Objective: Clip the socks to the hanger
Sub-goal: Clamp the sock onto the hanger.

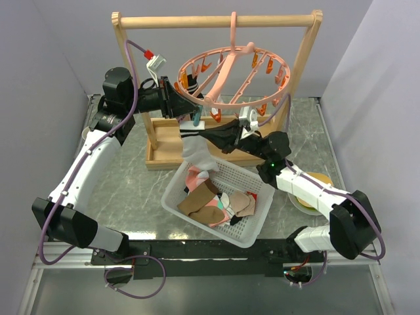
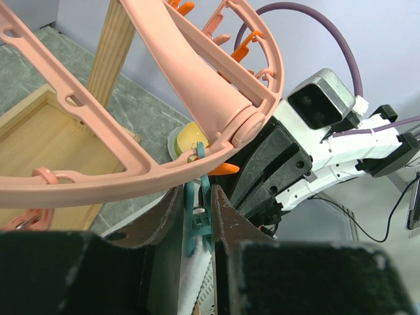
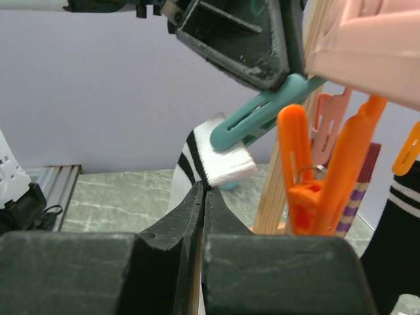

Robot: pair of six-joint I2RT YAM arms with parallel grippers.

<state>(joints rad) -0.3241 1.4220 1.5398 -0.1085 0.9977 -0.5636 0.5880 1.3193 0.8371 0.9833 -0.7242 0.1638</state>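
The pink ring hanger [image 1: 236, 75] hangs by its hook from the wooden rack. One of its clips is teal [image 2: 199, 213], and my left gripper [image 2: 197, 210] is shut on that clip's handles, just under the ring [image 2: 131, 177]. My right gripper [image 3: 205, 187] is shut on the cuff of a white sock with black stripes [image 3: 220, 164] and holds it up to the teal clip [image 3: 256, 121], whose tip overlaps the cuff. From above, that sock [image 1: 197, 156] dangles over the basket, below both grippers [image 1: 182, 108] [image 1: 207, 136]. More socks [image 1: 213, 203] lie in the basket.
A white mesh basket [image 1: 259, 230] stands in front of the wooden rack [image 1: 216, 21] and its tray base [image 1: 167, 141]. Orange clips [image 3: 315, 184] hang close to the right gripper, with a dark striped sock [image 3: 400, 216] behind. A yellow round object [image 1: 308, 197] lies under the right arm.
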